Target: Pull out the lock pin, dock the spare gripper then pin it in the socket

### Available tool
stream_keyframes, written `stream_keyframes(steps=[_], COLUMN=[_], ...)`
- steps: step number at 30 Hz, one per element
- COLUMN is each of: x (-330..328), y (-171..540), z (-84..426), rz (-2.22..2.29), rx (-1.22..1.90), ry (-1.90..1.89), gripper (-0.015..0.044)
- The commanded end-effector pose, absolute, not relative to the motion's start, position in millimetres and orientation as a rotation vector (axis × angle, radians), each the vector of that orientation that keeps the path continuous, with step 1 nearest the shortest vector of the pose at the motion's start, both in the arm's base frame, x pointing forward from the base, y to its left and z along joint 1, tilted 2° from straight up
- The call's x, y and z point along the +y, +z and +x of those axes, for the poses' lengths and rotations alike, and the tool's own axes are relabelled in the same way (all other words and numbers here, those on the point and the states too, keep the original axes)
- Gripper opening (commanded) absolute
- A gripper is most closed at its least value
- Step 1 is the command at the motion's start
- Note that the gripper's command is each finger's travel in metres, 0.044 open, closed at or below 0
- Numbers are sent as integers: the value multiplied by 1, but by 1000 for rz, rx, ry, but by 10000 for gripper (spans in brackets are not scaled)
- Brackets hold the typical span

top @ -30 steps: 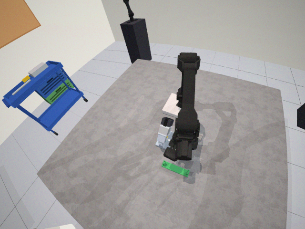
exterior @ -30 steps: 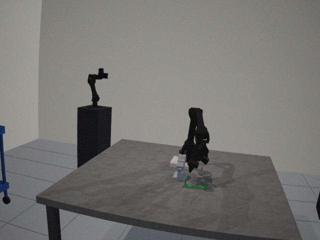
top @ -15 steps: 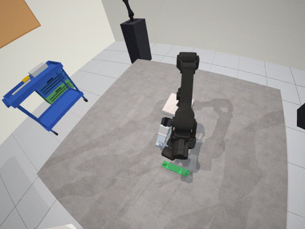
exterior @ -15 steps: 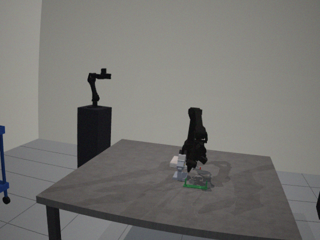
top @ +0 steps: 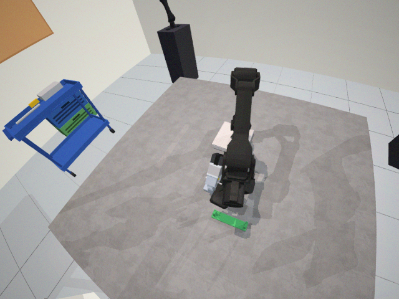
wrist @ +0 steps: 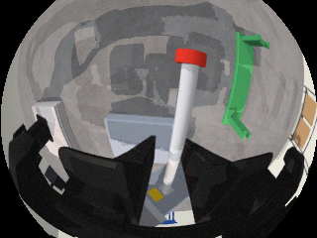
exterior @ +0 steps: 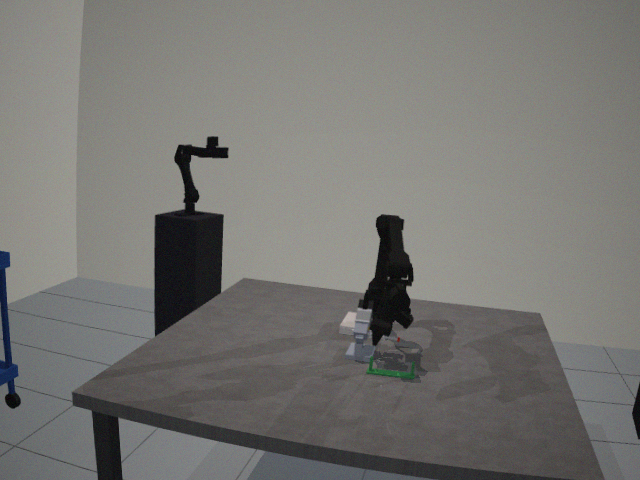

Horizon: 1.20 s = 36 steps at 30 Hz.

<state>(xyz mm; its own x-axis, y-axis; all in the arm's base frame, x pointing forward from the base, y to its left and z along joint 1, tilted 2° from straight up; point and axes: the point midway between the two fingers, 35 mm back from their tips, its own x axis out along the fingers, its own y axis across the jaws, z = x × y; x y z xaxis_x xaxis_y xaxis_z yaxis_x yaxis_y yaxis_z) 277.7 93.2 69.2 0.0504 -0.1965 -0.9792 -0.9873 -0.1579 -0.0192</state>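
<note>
My gripper (wrist: pixel 168 141) (exterior: pixel 376 341) is open, its fingertips slightly apart on either side of the white lock pin (wrist: pixel 185 99). The pin's red head (wrist: pixel 191 58) (exterior: pixel 398 339) points away from the mount. Its far end reaches the side of the pale blue-grey mount (top: pixel 211 183) (exterior: pixel 360 352) (wrist: pixel 141 126); how deep it sits is hidden between the fingers. The spare gripper, with a white body (top: pixel 214 169) and black end (top: pixel 216 158), stands upright on the mount. The pin is hidden by the arm in the top view.
A green cradle (top: pixel 229 220) (exterior: pixel 391 372) (wrist: pixel 242 74) with upright ends stands close to my gripper, toward the front. A whitish block (top: pixel 221 138) (exterior: pixel 347 323) lies behind the mount, partly covered by my arm (top: pixel 242 112).
</note>
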Motion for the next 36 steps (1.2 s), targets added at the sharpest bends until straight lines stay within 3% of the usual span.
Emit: stream_keyframes(steps=[1, 36], x=[93, 134], y=[69, 126], z=[278, 266], rz=[-1491, -1507], rx=[1252, 1257], ry=[1193, 1210], gripper=[200, 200])
